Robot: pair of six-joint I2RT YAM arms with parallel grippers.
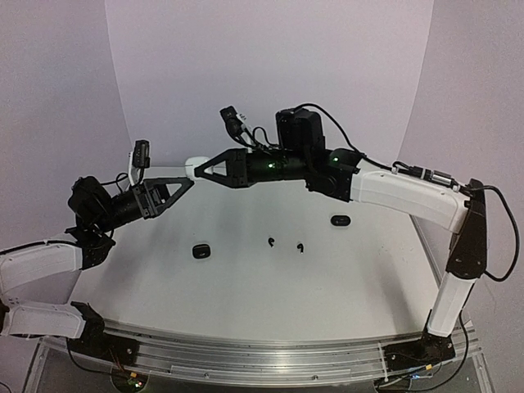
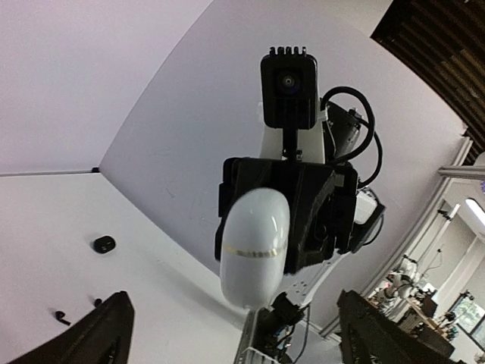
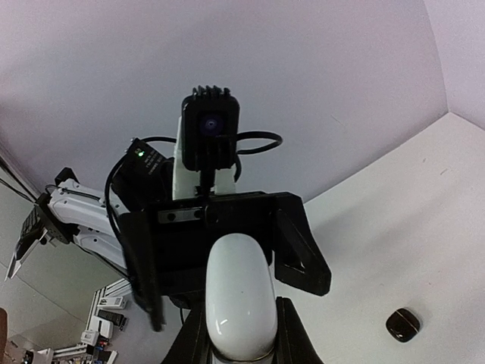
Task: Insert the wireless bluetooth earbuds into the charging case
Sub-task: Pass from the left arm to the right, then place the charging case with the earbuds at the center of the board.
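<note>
My right gripper (image 1: 199, 169) is raised above the table and shut on a closed white charging case (image 1: 195, 164). In the right wrist view the case (image 3: 239, 296) sits between my fingers (image 3: 292, 334). My left gripper (image 1: 182, 183) faces it, open and empty. Its fingers (image 2: 102, 334) stand wide apart, and the case (image 2: 254, 246), with its gold seam, hangs between and beyond them. Two black earbuds (image 1: 271, 241) (image 1: 300, 246) lie on the table. They also show in the left wrist view (image 2: 59, 316). No white earbuds are in view.
Two small black cases lie on the table, one left of the earbuds (image 1: 200, 251) and one at the right (image 1: 340, 219). One shows in the right wrist view (image 3: 402, 324). The table's near edge is a metal rail (image 1: 262, 352).
</note>
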